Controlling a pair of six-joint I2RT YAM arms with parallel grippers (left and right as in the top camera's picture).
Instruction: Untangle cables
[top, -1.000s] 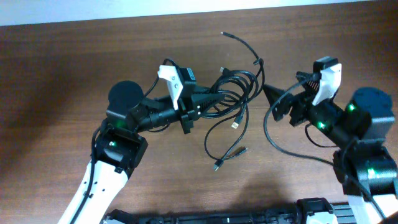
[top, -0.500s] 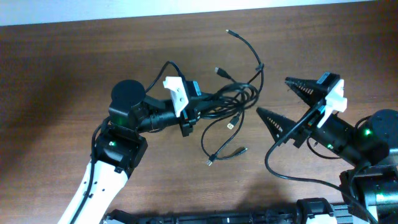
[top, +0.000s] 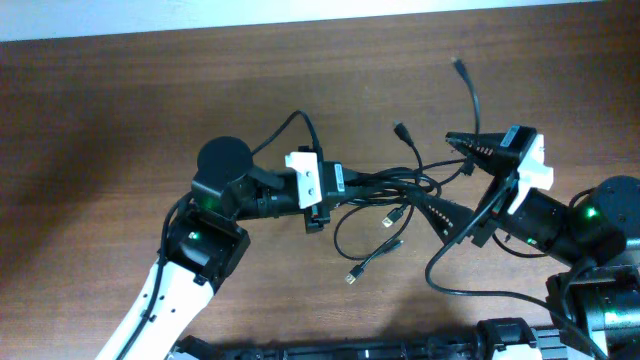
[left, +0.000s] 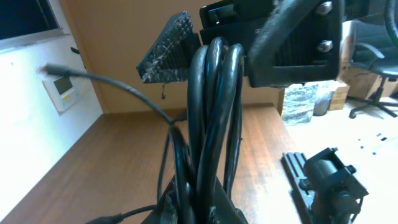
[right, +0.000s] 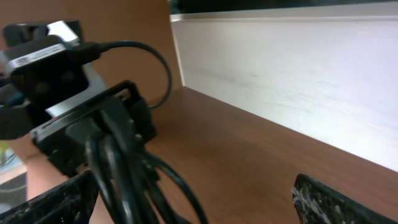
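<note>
Over a brown wooden table (top: 120, 100), the left gripper (top: 360, 185) clamps the bundled cables (top: 405, 185), loose ends reaching between the right gripper (top: 438, 170)'s wide-spread fingers. The left wrist camera shows the strands pinched tight. The right wrist camera shows parted fingers holding nothing.

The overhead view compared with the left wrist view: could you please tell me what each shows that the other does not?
Only overhead: the loose plug ends of the thin black cables spread over the brown wooden table, and the right gripper, wide open beside the bundle. Only left wrist: several strands pressed side by side between the ribbed fingers of the left gripper, with an office chair behind. Both: the left gripper shut on the cable bundle.
</note>
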